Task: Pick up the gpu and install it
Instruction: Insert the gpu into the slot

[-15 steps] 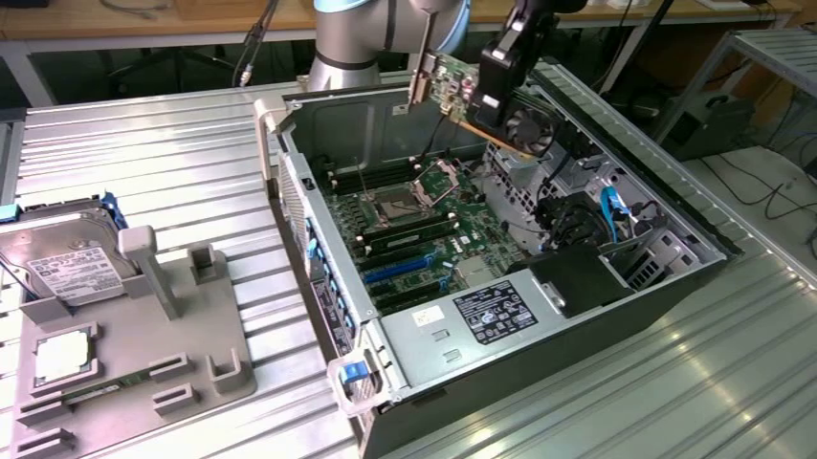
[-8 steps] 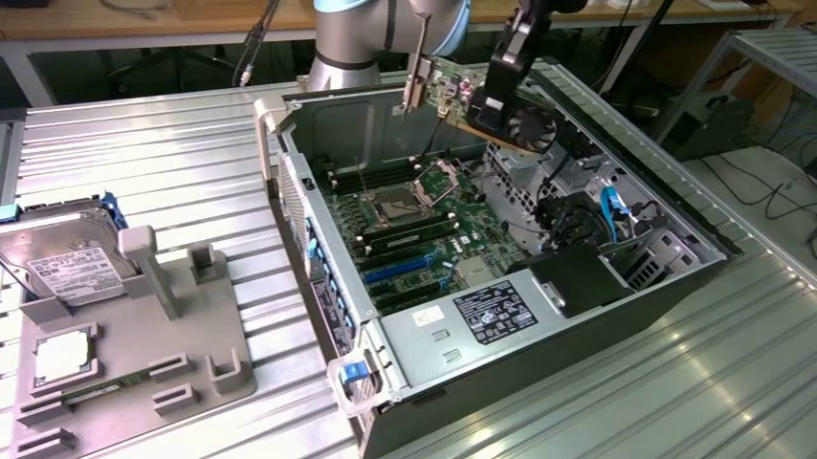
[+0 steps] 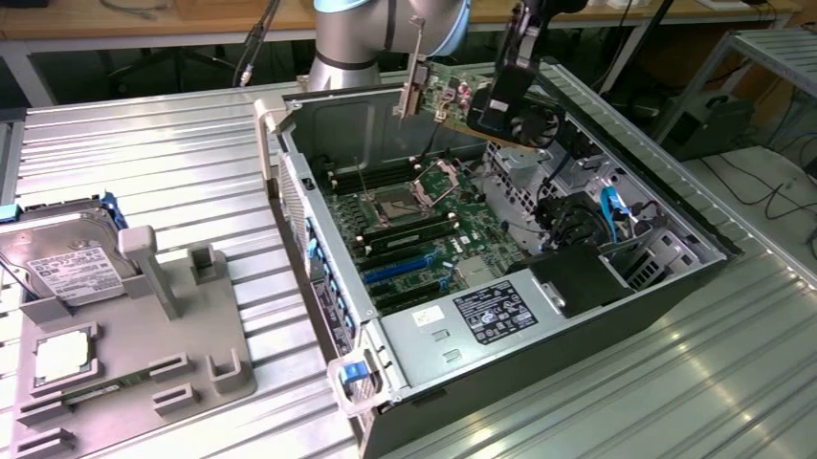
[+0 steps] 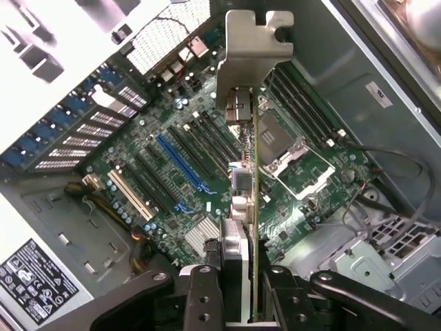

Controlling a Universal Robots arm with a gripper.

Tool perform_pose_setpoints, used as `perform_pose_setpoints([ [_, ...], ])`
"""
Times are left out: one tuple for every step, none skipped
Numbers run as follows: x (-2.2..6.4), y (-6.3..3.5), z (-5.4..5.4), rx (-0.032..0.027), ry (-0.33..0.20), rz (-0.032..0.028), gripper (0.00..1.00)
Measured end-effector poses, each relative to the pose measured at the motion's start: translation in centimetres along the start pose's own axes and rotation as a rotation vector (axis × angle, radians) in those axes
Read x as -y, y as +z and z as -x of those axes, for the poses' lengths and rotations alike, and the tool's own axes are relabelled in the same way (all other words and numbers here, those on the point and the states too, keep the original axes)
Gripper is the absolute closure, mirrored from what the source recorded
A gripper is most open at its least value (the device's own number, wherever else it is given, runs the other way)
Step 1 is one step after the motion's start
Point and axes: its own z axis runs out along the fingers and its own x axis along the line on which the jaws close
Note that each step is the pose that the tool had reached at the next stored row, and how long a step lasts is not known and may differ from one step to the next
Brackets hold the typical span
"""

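Observation:
The gpu (image 3: 460, 96) hangs in the air above the back part of the open computer case (image 3: 690, 225), tilted, with its silver bracket (image 3: 415, 91) toward the exterior view's left and its dark fan face (image 3: 534, 124) to the right. My gripper (image 3: 502, 91) is shut on the card from above. In the wrist view the gpu (image 4: 252, 207) appears edge-on between my fingers (image 4: 200, 296), its bracket (image 4: 251, 41) at the far end. The card hovers over the motherboard (image 4: 158, 165), apart from it, between the expansion slots and the processor socket (image 4: 282, 145).
A long blue slot (image 4: 180, 162) lies among black slots on the board. A power supply (image 3: 492, 311) fills the case's near end; blue cables (image 3: 613, 215) run along its right side. On the exterior view's left, a grey fixture (image 3: 141, 344) carries a hard drive (image 3: 71, 268) and a processor chip (image 3: 61, 356).

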Motion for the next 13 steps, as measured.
perform_pose_setpoints([
  [0.00,0.00,0.00,-0.0005,-0.017,-0.0001,0.72],
  [0.00,0.01,0.00,-0.0010,-0.035,-0.0002,0.72],
  [0.00,0.01,0.00,-0.0016,-0.053,-0.0003,0.72],
  [0.00,0.01,0.00,-0.0021,-0.070,-0.0004,0.72],
  [0.00,0.02,0.00,-0.0027,-0.089,-0.0005,0.72],
  [0.00,0.02,0.00,-0.0032,-0.107,-0.0006,0.72],
  [0.00,0.03,0.00,-0.0038,-0.125,-0.0008,0.72],
  [0.00,0.04,0.00,-0.0044,-0.144,-0.0009,0.72],
  [0.00,0.04,-0.01,-0.0050,-0.159,-0.0010,0.72],
  [0.01,0.03,-0.01,-0.0055,-0.172,-0.0011,0.72],
  [0.01,0.04,-0.01,-0.0060,-0.191,-0.0012,0.72],
  [0.01,0.04,-0.01,-0.0065,-0.207,-0.0013,0.72],
  [0.01,0.04,-0.01,-0.0069,-0.221,-0.0013,0.72],
])
